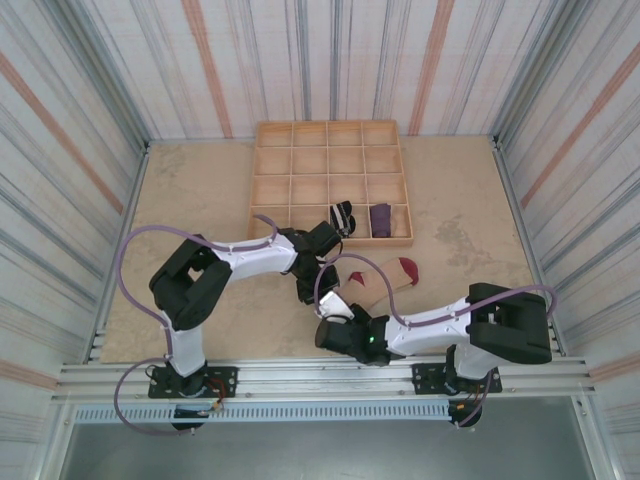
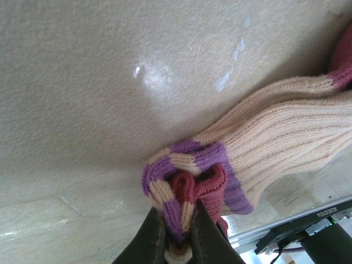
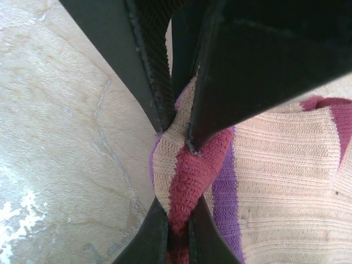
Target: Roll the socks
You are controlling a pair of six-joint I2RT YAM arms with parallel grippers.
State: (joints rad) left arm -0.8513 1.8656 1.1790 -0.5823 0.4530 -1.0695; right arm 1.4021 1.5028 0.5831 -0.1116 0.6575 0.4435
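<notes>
Close to the table's (image 1: 200, 190) near edge, the right pincer (image 3: 177, 213) and left pincer (image 2: 179, 219) both pinch the beige sock's (image 1: 375, 282) cuff. Rolling seems barely started, so the next move is likely turning the cuff toward the toe. Farther off, the tray (image 1: 330, 128) holds the striped sock (image 1: 343, 215) and purple sock (image 1: 381, 215). The table is scuffed tan, with striped walls (image 1: 330, 60) around it.

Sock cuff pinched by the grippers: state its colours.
The cuff is purple and beige banded with maroon centre; clearest in left wrist view.

A robotics lab cell: striped corrugated wall panels (image 1: 70, 110) box in a beige tabletop (image 1: 190, 200). A black-and-white left arm (image 1: 245, 257) and matching right arm (image 1: 430, 330) are bolted to a slotted aluminium rail (image 1: 320, 372).
</notes>
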